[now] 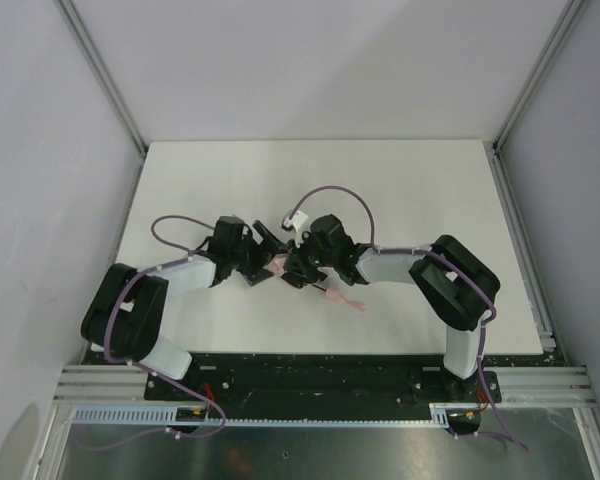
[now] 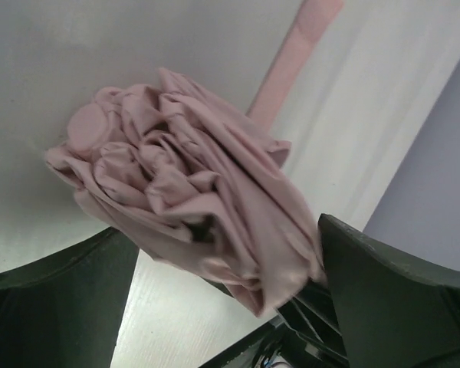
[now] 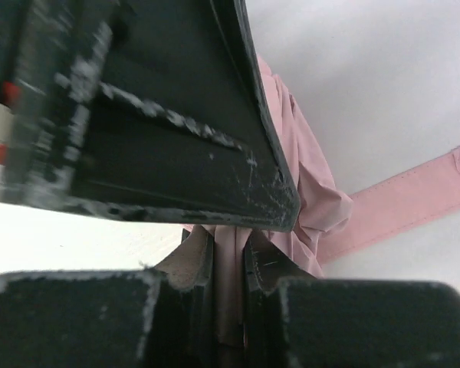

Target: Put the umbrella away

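Top external view: the umbrella (image 1: 279,268) is near the middle of the white tabletop (image 1: 420,190), where the two arms meet and mostly cover it. Only a bit of pale pink fabric shows, plus a thin pink strap (image 1: 346,301) trailing toward the near edge. It is well apart from every tabletop edge, with bare surface all around, most of it on the far side.

In the left wrist view, the crumpled pink bundle lies between the left fingers (image 2: 399,307), which stand wide apart and clamp nothing.

In the right wrist view, the right fingers (image 3: 345,322) are nearly closed, pinching a fold of the fabric.

Grey walls and metal rails (image 1: 105,80) border the tabletop left and right.
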`<state>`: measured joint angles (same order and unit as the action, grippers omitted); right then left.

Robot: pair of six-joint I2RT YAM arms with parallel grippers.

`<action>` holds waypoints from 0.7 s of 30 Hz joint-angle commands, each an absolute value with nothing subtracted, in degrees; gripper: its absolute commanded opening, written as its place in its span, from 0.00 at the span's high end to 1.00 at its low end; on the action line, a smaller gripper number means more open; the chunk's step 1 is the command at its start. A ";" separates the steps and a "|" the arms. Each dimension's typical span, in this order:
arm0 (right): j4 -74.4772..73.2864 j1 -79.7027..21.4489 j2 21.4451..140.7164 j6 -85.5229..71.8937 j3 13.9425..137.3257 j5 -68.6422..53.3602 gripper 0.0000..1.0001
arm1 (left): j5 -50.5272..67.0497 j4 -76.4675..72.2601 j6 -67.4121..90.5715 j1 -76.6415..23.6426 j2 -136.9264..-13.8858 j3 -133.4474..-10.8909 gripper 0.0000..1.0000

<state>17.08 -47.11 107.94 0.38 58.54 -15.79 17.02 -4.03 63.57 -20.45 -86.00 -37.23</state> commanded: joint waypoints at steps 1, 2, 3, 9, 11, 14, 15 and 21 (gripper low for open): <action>1.14 -47.01 113.90 -2.61 54.66 -21.88 1.00 | 12.51 -3.93 67.05 -21.75 -90.80 -35.76 0.06; 1.01 -46.97 113.73 -2.67 54.71 -21.70 1.00 | 11.92 -3.81 67.72 -21.91 -91.76 -35.19 0.13; 0.81 -46.95 113.51 -2.65 54.82 -21.53 1.00 | 11.50 -3.75 68.49 -22.03 -92.64 -34.56 0.23; -2.51 -49.41 110.55 -2.31 56.64 -14.80 0.92 | 10.63 -2.17 69.67 -22.17 -95.47 -33.80 0.89; -3.62 -50.83 108.78 -2.38 57.84 -11.59 0.79 | 11.23 -1.05 69.45 -22.26 -96.22 -34.51 0.97; -1.74 -52.87 103.69 -2.25 58.49 -8.52 0.46 | 12.24 2.31 69.29 -22.55 -96.72 -35.91 1.00; -1.57 -53.59 102.86 -1.43 58.73 -7.21 0.39 | 12.23 3.31 69.14 -22.61 -96.66 -36.28 1.00; -6.90 -57.48 106.76 3.75 64.23 11.20 0.25 | 11.57 6.85 68.43 -23.05 -96.47 -37.65 1.00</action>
<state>4.43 -54.89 103.55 1.21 61.06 -1.76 18.81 -5.74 73.36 -22.63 -93.14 -38.87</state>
